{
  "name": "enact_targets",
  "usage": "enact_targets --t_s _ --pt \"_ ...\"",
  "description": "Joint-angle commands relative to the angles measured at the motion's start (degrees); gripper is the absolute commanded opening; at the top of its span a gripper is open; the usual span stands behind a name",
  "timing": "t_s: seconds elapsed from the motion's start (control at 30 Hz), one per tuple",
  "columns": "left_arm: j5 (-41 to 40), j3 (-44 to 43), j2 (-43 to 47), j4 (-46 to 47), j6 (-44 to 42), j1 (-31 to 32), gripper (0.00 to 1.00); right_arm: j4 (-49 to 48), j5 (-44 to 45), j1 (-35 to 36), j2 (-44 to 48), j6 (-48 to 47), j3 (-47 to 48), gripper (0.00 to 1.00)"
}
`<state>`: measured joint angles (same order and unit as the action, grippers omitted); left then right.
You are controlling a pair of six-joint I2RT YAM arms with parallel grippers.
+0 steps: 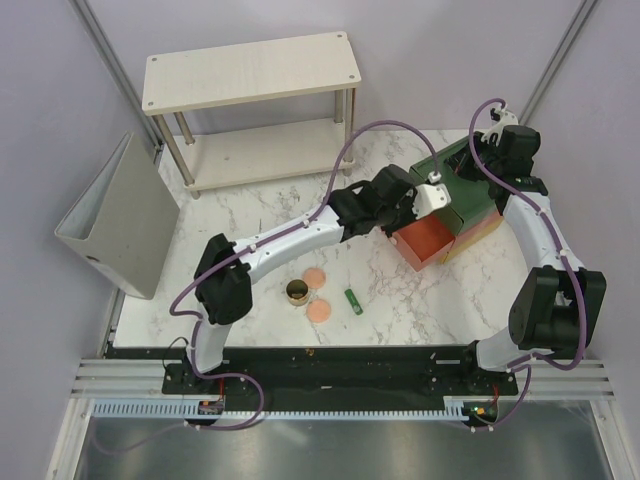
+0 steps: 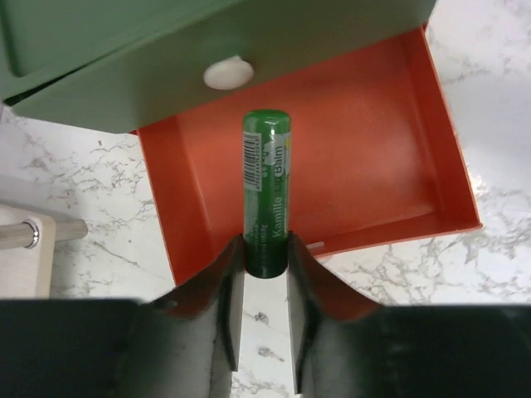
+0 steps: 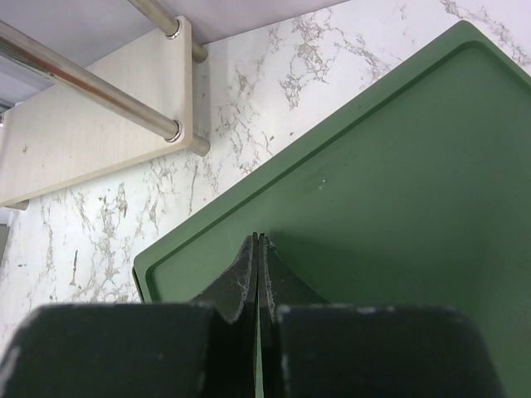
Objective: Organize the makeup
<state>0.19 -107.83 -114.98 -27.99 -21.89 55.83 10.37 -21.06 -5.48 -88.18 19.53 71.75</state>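
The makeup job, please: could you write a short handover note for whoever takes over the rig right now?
Left hand: opening around a green tube, held over the open red drawer, not yet released.
Right hand: shut, nothing in it, at the drawer box's green top.
On the table: second green tube, gold-rimmed jar, peach discs.
Done: red drawer open; its visible floor is bare.
Left: release the held tube, then put away the four loose items.
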Motion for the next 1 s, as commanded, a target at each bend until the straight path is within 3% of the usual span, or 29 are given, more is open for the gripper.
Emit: enact_targets --t_s 0.0,0.07,0.37,0.67,0.8,0.97 --pt "-3.08 -2.30 -0.77 -1.28 -2.46 1.03 0.43 20.30 1.81 0.55 -5.51 -2.57 -5.92 0.00" --pt "-3.78 -1.95 -0.60 -1.28 -2.10 1.21 0.57 20.30 1.72 0.64 -5.51 -2.57 -5.92 0.00" --pt "-6.08 0.77 6.33 -0.31 -2.54 1.21 0.59 20.30 1.28 0.55 -5.69 -2.39 -5.83 0.00" --pt "-0.45 26.86 24.16 0.83 -13.35 1.21 0.59 20.13 1.02 0.55 -5.86 -2.39 -6.00 0.00" --pt "5.95 38.89 28.93 0.66 -17.91 1.21 0.59 19.95 0.67 0.55 -6.04 -2.39 -6.18 0.00" --pt "17.73 46.12 31.66 0.83 -22.93 1.30 0.59 19.86 0.49 0.55 -5.95 -2.21 -6.18 0.00"
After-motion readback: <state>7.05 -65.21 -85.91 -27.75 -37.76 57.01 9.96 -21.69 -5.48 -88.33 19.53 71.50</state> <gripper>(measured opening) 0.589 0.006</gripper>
